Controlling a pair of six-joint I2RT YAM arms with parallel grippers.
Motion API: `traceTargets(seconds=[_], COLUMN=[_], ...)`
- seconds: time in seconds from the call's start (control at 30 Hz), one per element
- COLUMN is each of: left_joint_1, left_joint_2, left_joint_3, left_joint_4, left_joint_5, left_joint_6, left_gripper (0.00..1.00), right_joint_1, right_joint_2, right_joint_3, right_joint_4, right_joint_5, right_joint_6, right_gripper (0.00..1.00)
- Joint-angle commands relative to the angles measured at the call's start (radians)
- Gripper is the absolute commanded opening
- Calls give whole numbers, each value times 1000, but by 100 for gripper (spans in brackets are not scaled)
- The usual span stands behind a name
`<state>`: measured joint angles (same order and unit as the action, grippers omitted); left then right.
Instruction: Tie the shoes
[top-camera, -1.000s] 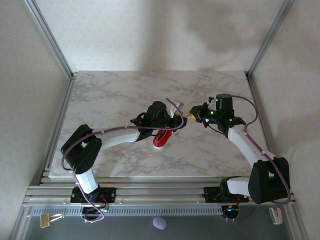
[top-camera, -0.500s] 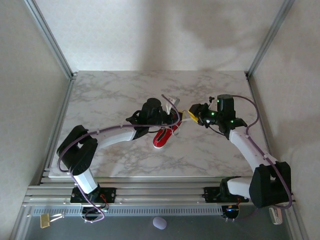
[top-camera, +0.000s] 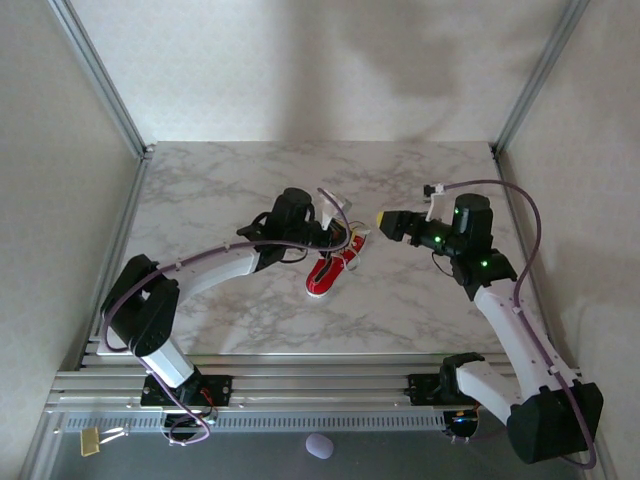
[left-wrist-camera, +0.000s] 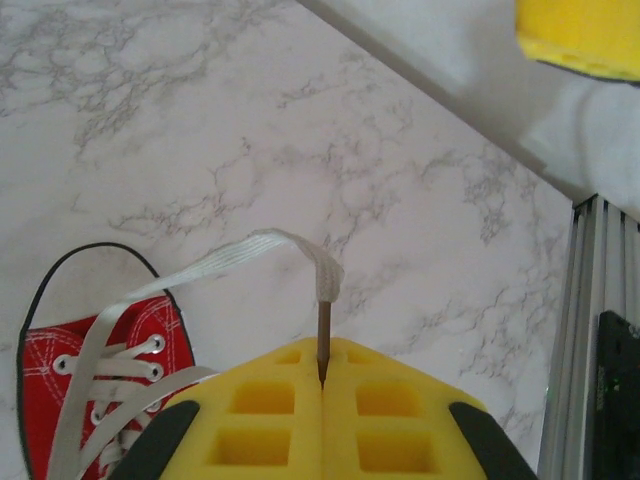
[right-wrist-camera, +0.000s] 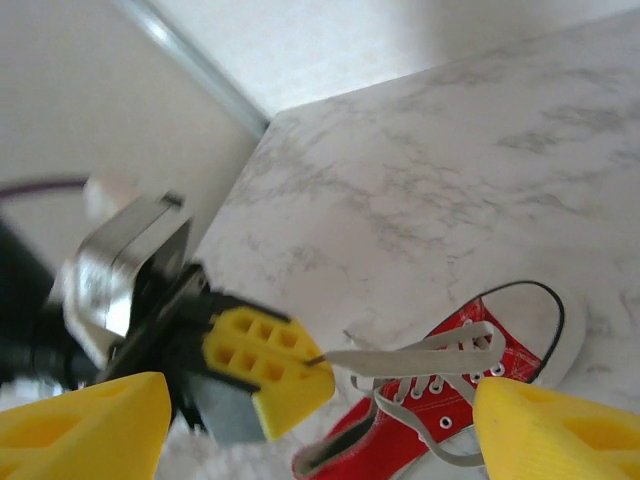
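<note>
- Red canvas sneaker (top-camera: 330, 270) lies near the middle of the marble tabletop (top-camera: 220, 190).
- Left hand (left-wrist-camera: 322, 372) is clenched on the tip of one white lace (left-wrist-camera: 270, 245), just beside the sneaker.
- Right hand (top-camera: 385, 219) is released, grasping nothing.

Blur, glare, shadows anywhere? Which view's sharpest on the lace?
Left wrist: sharp on the lace pinched in the left gripper; top-right corner defocused. Right wrist: soft throughout, worst at left edge; sneaker readable. Top external: even light, broad soft shadows on the back wall, no glare.
</note>
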<state>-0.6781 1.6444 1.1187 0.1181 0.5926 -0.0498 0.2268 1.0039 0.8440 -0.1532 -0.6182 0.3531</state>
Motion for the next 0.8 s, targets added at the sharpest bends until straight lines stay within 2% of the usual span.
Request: traceTargets(seconds=[0.0, 0.1, 0.2, 0.37, 0.5, 0.77], left_joint_1=[25, 38, 50, 64, 67, 69], left_joint_2=[-31, -29, -21, 9, 19, 22], left_joint_3=[40, 52, 70, 119, 144, 163], left_joint_4=[-88, -120, -160, -243, -279, -311], left_joint_5=[78, 106, 145, 219, 233, 250], left_joint_6=[97, 146, 195, 257, 284, 303], left_gripper=[0, 0, 0, 0, 0, 0], right_joint_1=[1, 0, 1, 1, 2, 22], right_joint_2=[53, 115, 174, 281, 369, 492], right_joint_3=[18, 21, 48, 148, 237, 319], right_joint_4=[2, 46, 21, -142, -284, -381], right_joint_5=[-220, -371, -447, -489, -529, -551], right_joint_6=[-291, -369, -480, -701, -838, -928], right_gripper=[76, 74, 73, 73, 70, 67])
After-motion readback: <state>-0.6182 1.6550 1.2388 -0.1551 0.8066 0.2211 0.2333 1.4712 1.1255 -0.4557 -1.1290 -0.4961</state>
